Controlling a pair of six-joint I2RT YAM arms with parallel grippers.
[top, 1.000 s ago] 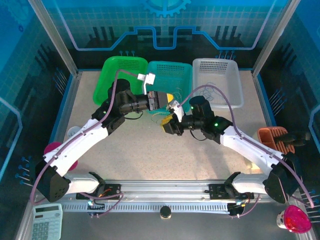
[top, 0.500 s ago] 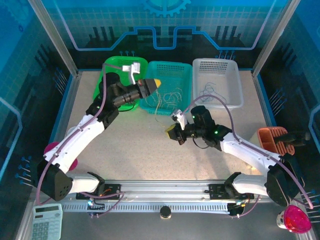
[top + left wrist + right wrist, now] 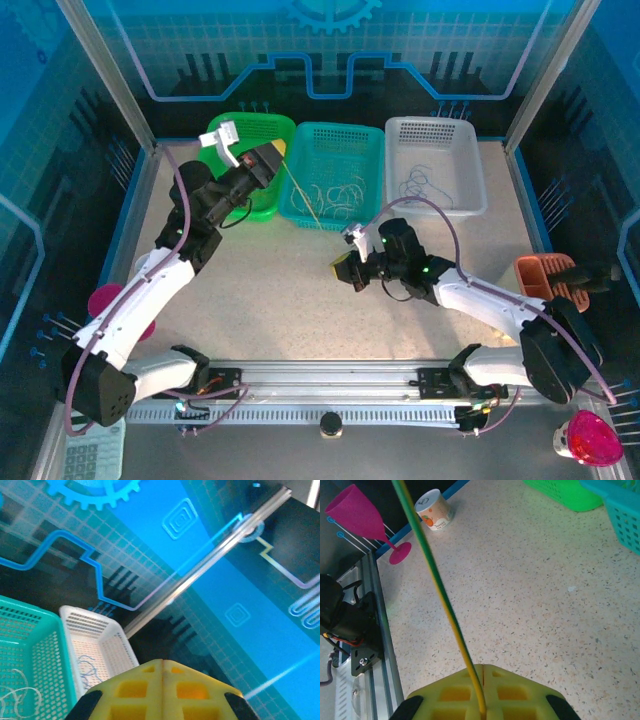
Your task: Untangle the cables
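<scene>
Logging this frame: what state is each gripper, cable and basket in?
left gripper: shut on the yellow cable, over the green basket
right gripper: shut on the same cable
yellow cable: stretched straight between the two grippers
whitish cables: tangled heap in the teal basket
dark blue cables: lying loose in the white basket

Taut cable (image 3: pixel 300 195) crosses mid-table; baskets (image 3: pixel 338 128) line far edge; front tabletop (image 3: pixel 270 300) open

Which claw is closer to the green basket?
Left. The left gripper hangs over the green basket; the right gripper, gripping a yellow cable, is above the table, well away.
</scene>
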